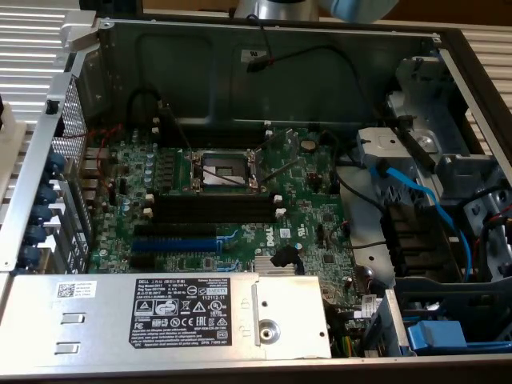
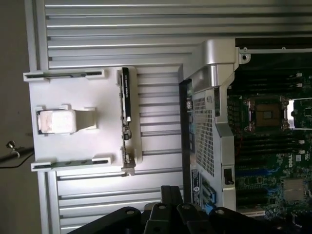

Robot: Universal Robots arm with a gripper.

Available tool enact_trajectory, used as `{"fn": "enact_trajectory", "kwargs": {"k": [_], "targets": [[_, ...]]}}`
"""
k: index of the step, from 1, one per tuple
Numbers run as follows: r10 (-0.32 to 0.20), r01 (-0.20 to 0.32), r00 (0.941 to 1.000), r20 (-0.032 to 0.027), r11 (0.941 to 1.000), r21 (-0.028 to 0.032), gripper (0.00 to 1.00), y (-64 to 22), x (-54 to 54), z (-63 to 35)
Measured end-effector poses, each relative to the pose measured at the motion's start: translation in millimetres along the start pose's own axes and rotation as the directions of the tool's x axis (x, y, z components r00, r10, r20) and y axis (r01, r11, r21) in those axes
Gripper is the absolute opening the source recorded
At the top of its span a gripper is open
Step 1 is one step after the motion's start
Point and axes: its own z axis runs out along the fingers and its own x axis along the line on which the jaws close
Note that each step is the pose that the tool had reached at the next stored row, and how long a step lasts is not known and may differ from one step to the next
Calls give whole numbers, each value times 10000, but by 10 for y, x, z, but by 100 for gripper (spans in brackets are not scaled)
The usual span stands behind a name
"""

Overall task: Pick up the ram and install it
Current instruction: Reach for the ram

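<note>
Ribbed aluminium tabletop (image 2: 97,29) — ram (image 2: 126,105) unpicked in its white holder (image 2: 73,97); gripper (image 2: 171,195) closed, empty, clear of it. Grasping calls for opening first — black slots (image 1: 216,210) sit six o'clock of CPU socket (image 1: 228,168).

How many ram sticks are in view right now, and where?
1. The ram sits in the white holder beside the case. The black slots on the motherboard look empty. More sticks could be hidden elsewhere.
</note>
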Motion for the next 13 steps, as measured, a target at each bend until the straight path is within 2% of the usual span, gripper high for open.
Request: {"fn": "enact_trajectory", "kwargs": {"k": [13], "targets": [[-1,1,10000,-30,10000,10,10,-49,589,44]]}}
